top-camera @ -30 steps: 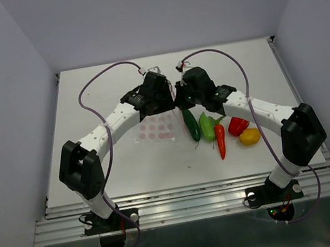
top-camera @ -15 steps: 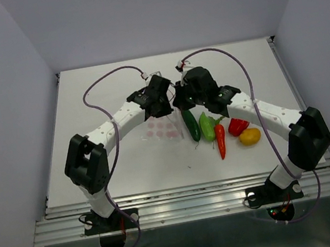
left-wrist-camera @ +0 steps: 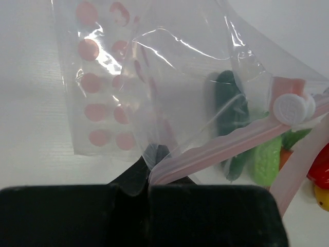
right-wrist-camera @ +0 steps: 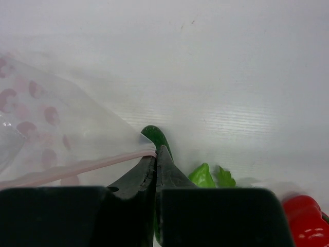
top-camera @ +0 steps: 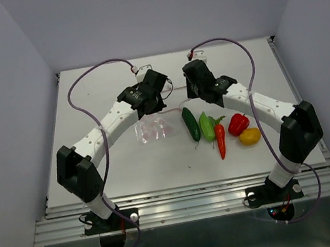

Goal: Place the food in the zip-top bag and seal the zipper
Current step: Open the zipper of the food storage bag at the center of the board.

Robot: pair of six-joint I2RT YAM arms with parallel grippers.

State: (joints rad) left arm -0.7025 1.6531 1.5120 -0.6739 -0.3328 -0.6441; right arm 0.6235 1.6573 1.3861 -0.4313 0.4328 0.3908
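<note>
The zip-top bag (top-camera: 153,129), clear with pink dots, hangs crumpled left of the food. Its pink zipper (left-wrist-camera: 226,146) is stretched between my two grippers, with a white slider (left-wrist-camera: 292,109) on it. My left gripper (left-wrist-camera: 154,154) is shut on one end of the zipper strip. My right gripper (right-wrist-camera: 156,152) is shut on the other end of the zipper (right-wrist-camera: 77,169). The food lies on the table outside the bag: dark green cucumber (top-camera: 190,124), light green pepper (top-camera: 206,126), carrot (top-camera: 220,140), red pepper (top-camera: 237,124) and yellow-orange round one (top-camera: 249,136).
The white table (top-camera: 122,169) is walled by grey panels on three sides. Purple cables loop over both arms at the back. The arms' bases stand on the metal rail (top-camera: 191,204) along the near edge.
My left gripper has closed on the bag's zipper edge. Both wrists have drawn apart and back, and the bag, already held up by my right gripper, now has its mouth pulled open between them.
</note>
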